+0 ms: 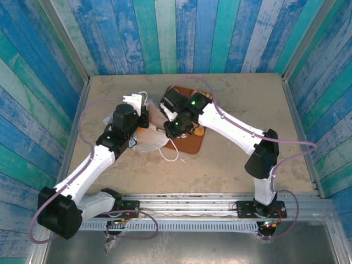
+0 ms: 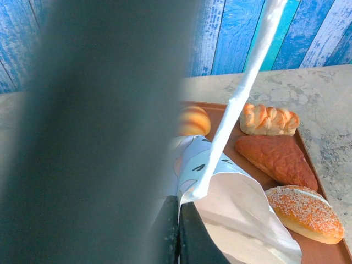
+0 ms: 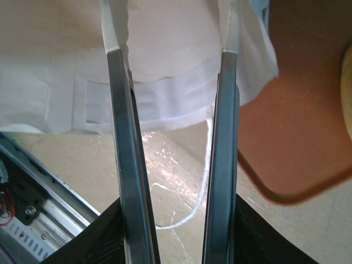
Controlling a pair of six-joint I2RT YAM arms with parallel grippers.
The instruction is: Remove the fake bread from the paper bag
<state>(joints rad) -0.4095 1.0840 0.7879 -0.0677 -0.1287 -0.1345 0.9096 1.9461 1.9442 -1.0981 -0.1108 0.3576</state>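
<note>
You had the sandy tabletop (image 1: 247, 165) under both arms, which met over its far middle. The flat brown tray (image 1: 190, 144) sat there, partly under your right arm. Just left of it and touching its edge, the paper bag (image 1: 146, 144) lay crumpled on its side. Its printed part lay toward the tray in the left wrist view. The arms covered too much of it to tell its long axis.

Four pieces of the fake bread (image 2: 278, 160) lay on the tray, outside the bag. The sesame roll (image 2: 305, 213) was nearest, its length slanting along the tray's right side. Beyond it was a dark triangular pastry. A braided loaf (image 2: 269, 119) lay crosswise at the far end, and a round roll (image 2: 192, 120) was by the bag.

Your right claw (image 3: 171, 22) was about half open, with its fingertips over the bag's white paper. Your left claw (image 2: 179, 206) looked pressed together on a fold of the bag. One white cord handle (image 1: 171, 153) trailed loose on the tabletop.
</note>
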